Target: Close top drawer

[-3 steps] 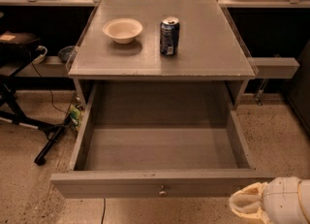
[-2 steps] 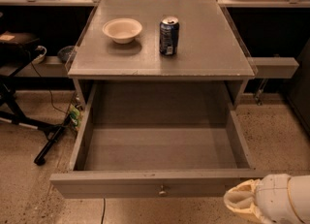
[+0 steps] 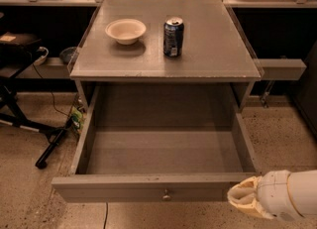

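The top drawer (image 3: 153,188) is pulled fully out of the grey cabinet, its plain box interior bare. Its front panel faces me, with a small round metal knob (image 3: 166,194) at centre. My gripper (image 3: 243,198) comes in from the lower right, a cream tip on a white arm. It sits at the right end of the drawer's front panel, close to or touching it. The lower drawers are out of view.
On the cabinet top (image 3: 208,59) stand a cream bowl (image 3: 126,30) and a dark soda can (image 3: 173,36). A black stand with legs and cables (image 3: 29,124) is on the speckled floor at left. A grey shelf (image 3: 282,68) juts out at right.
My gripper has moved a little to the left and down, closer to the right end of the drawer front. The drawer has not moved.
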Motion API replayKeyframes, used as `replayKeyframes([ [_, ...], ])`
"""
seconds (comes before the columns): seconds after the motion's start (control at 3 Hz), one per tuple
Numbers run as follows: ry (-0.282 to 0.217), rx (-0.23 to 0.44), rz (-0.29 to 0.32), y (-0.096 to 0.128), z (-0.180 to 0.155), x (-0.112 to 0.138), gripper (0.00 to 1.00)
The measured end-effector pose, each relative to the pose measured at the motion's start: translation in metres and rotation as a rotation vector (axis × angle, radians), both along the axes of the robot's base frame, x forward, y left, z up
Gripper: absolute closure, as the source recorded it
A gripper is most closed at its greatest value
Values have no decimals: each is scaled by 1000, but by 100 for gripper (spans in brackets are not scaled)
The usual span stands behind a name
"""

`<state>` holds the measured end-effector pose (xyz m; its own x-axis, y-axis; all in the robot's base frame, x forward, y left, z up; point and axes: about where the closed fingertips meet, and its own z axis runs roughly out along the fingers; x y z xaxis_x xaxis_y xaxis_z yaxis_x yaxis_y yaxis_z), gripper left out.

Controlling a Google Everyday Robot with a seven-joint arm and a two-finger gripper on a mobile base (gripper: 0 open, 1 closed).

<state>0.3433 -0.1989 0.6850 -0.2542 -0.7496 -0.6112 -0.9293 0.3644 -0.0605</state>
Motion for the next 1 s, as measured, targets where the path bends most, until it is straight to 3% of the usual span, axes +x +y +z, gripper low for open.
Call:
replayKeyframes([
  [0.33,-19,5,-22,0,-3,5,100],
  [1.0,-57,12,-31,-6,-15,43,100],
])
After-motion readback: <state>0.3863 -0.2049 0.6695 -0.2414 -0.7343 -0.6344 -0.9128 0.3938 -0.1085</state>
